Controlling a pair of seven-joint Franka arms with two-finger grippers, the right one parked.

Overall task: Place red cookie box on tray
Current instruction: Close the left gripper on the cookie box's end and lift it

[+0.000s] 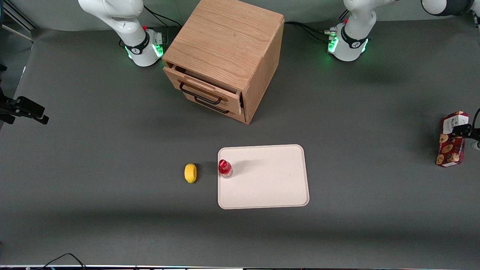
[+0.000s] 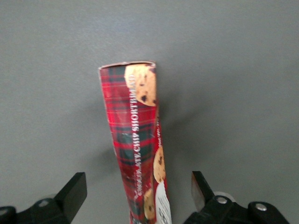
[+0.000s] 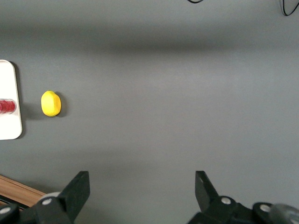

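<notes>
The red cookie box (image 1: 451,141), a slim dark-red tartan carton with cookie pictures and a white label, stands at the working arm's end of the table, far from the tray. In the left wrist view the red cookie box (image 2: 135,140) runs up between my gripper's two black fingers (image 2: 74,191), with a clear gap on each side. My gripper (image 2: 137,186) is open around the box's upper end; in the front view only a small black part of the gripper (image 1: 465,130) shows at the frame edge. The pale cream tray (image 1: 270,183) lies mid-table, nearer the front camera than the cabinet.
A small red-capped bottle (image 1: 225,168) stands on the tray's edge toward the parked arm. A yellow lemon-like object (image 1: 190,173) lies on the table beside it. A wooden drawer cabinet (image 1: 225,56) with its top drawer slightly open stands farther from the front camera.
</notes>
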